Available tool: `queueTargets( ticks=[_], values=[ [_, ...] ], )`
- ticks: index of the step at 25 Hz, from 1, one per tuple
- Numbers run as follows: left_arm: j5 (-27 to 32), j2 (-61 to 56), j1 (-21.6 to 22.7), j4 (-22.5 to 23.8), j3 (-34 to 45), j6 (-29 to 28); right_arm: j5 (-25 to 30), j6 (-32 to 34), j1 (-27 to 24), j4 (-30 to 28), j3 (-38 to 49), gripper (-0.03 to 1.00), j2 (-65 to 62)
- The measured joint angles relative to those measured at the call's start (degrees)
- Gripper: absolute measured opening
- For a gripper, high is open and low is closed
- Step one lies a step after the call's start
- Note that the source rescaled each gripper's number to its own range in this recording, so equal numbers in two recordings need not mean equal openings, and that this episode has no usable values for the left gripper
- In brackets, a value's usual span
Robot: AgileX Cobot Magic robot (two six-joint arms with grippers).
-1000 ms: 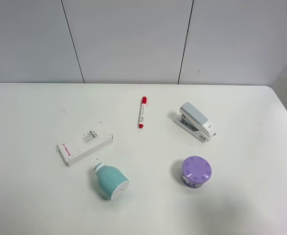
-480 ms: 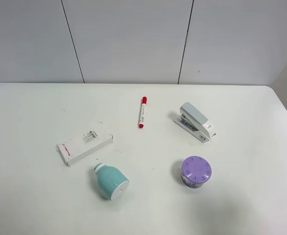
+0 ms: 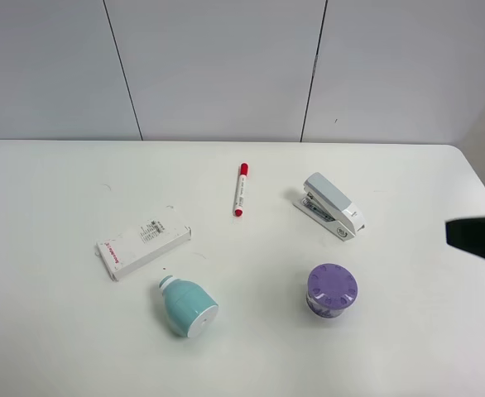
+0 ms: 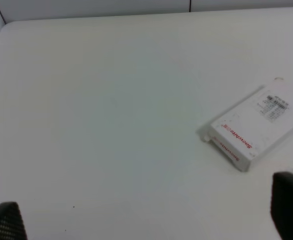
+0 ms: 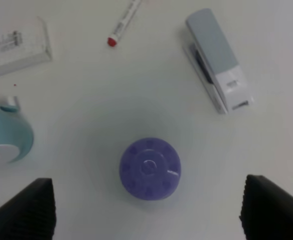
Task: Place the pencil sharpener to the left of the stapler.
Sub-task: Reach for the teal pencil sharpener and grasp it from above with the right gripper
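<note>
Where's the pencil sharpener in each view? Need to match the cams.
Exterior high: sharpener lies on its side, front left of centre, just nearer the camera than the white box.
Left wrist: not in it; only the white box shows.
Right wrist: sharpener partly cut off at the frame edge, near the white box.
Shared landmark: the white box, in all three.

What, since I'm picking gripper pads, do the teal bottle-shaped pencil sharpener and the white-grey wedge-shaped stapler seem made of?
The teal bottle-shaped pencil sharpener looks like smooth, faintly glossy plastic: even colour, soft sheen. The white-grey wedge-shaped stapler seems matte moulded plastic outside, with a likely metal strip between its halves.
</note>
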Motion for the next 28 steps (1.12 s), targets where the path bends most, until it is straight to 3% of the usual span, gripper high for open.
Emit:
queueTargets(
  ticks=[4,10,14,20,28],
  values=[
    [0.00,0.00,0.00,0.00,0.00,0.00,0.05,-0.61,9.24,-3.07,-12.31,0.20,17.69],
    [0.00,0.00,0.00,0.00,0.00,0.00,2.00,5.44,27.71,-8.59,-29.46,0.20,41.10],
    [0.00,0.00,0.00,0.00,0.00,0.00,3.35,7.99,37.21,-9.02,-36.98,0.20,52.87],
    [0.00,0.00,0.00,0.00,0.00,0.00,3.24,13.54,46.04,-6.87,-42.70,0.20,63.95],
    [0.00,0.00,0.00,0.00,0.00,0.00,4.65,26.39,53.71,-11.20,-45.54,0.20,72.43]
  ],
)
